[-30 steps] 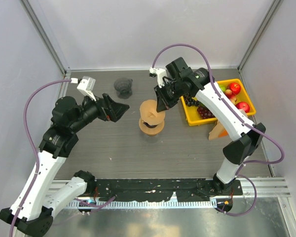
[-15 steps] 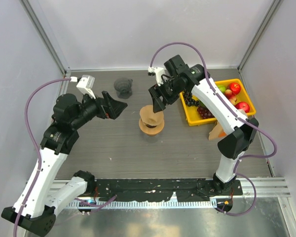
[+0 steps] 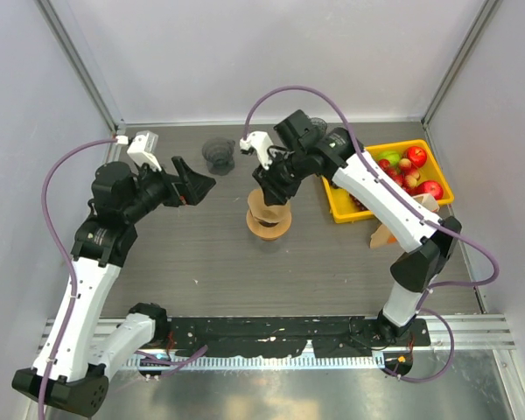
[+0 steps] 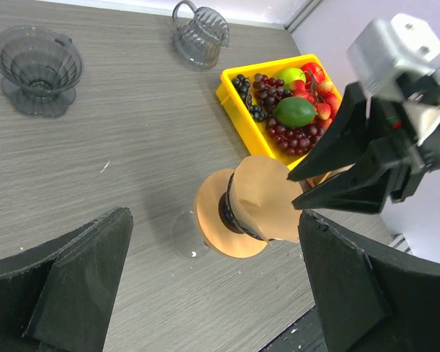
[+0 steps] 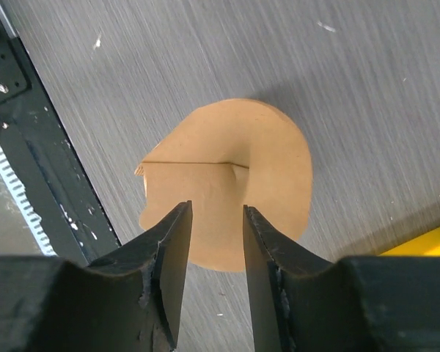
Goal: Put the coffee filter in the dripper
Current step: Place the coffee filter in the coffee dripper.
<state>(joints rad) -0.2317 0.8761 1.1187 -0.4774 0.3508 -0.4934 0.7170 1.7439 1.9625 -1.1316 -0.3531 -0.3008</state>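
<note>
Right fingers (image 5: pixel 169 257) narrowly parted over coffee filter (image 5: pixel 235 158), left fingers (image 4: pixel 81 271) wide apart, empty

The right tool (image 5: pixel 216 213) now sits farther left over the filter (image 5: pixel 257 139) with its jaws parted; the left tool (image 3: pixel 195 185) sits farther back-left.

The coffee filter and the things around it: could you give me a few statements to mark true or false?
1. The yellow tray holds fruit. True.
2. The coffee filter lies in that tray. False: it sits on the tan dripper, mid-table.
3. The left pincer grips the filter. False: it is wide open and apart from it.
4. The right pincer hangs over the filter. True.
</note>
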